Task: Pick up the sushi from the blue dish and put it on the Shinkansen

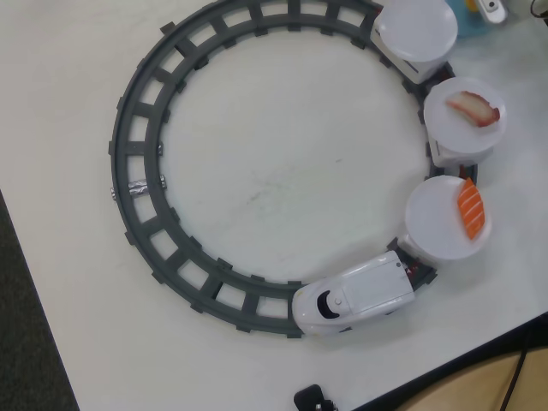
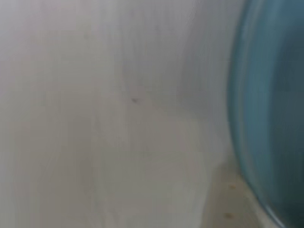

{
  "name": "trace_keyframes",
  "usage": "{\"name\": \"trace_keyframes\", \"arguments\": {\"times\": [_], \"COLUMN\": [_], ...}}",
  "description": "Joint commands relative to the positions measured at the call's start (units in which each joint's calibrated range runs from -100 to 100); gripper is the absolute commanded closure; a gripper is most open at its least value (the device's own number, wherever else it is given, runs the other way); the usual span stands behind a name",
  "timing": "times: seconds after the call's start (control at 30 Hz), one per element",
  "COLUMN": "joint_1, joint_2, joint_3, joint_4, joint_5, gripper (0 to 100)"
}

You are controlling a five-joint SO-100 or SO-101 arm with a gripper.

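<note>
The white Shinkansen (image 1: 355, 300) stands on the grey ring track (image 1: 137, 145) at the lower right of the overhead view. It pulls three cars topped with white plates. The nearest plate (image 1: 441, 227) carries an orange striped piece, the middle plate (image 1: 458, 120) a pink-red and white piece, and the far plate (image 1: 415, 26) is bare. A sliver of the blue dish (image 1: 467, 21) shows at the top right edge. The blurred wrist view shows its rim (image 2: 270, 109) at the right. A small white part, probably of the gripper (image 1: 492, 8), sits over the dish at the frame edge. The yellow sushi is only just in view.
The white table (image 1: 274, 171) ends at a slanted edge at the lower right, and dark floor lies to the left. A small black object (image 1: 312, 398) lies at the bottom edge.
</note>
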Motion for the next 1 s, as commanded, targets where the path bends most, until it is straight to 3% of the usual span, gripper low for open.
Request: {"name": "trace_keyframes", "arguments": {"times": [0.0,0.6,0.97], "joint_1": [-1.0,-1.0,-1.1], "joint_2": [-0.7,-8.4,-7.5], "joint_3": [-3.6,-5.7,-6.0], "joint_4": [-0.7,7.1,2.6], "joint_5": [0.1,-1.5,-1.6], "gripper": [52,52,52]}}
